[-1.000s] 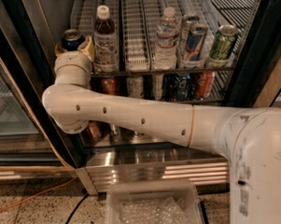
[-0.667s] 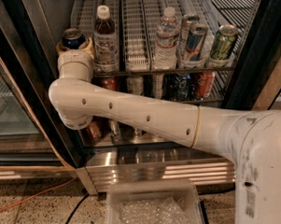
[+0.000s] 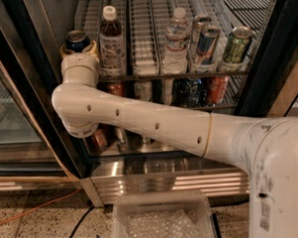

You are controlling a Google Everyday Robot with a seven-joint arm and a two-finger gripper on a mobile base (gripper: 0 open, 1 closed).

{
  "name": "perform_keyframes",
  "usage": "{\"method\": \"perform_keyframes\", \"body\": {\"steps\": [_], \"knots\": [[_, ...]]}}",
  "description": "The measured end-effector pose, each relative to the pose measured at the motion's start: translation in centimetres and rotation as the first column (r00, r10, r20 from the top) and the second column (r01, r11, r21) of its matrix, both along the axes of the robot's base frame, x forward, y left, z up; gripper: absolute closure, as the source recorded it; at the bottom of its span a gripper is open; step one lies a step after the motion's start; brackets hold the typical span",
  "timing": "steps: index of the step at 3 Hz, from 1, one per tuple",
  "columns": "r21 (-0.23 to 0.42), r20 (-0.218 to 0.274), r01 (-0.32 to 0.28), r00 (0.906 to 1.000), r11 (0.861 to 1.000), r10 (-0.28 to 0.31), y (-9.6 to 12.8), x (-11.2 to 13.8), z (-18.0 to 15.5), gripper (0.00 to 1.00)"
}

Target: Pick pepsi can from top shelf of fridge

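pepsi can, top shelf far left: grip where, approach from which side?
Grip the pepsi can by its round side wall, coming straight in from the front. It stands upright at the top shelf's front rail; the fridge frame on its left and a bottle on its right block sideways approaches. The gripper sits around its side wall.

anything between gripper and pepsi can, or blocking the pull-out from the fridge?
Nothing visible. The gripper is right at the pepsi can, left end of the top shelf. The brown bottle stands one lane right, beside the way out, not in it.
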State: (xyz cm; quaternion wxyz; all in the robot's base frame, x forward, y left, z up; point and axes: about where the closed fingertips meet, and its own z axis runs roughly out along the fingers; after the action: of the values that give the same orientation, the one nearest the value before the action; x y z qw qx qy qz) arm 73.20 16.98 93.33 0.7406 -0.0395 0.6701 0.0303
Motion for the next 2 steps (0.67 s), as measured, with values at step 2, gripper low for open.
{"method": "perform_keyframes", "body": {"steps": [2], "knots": [[0.02, -0.012, -0.012, 0.9999, 1.0, 0.012, 0.01, -0.41, 0.33, 1.0]]}}
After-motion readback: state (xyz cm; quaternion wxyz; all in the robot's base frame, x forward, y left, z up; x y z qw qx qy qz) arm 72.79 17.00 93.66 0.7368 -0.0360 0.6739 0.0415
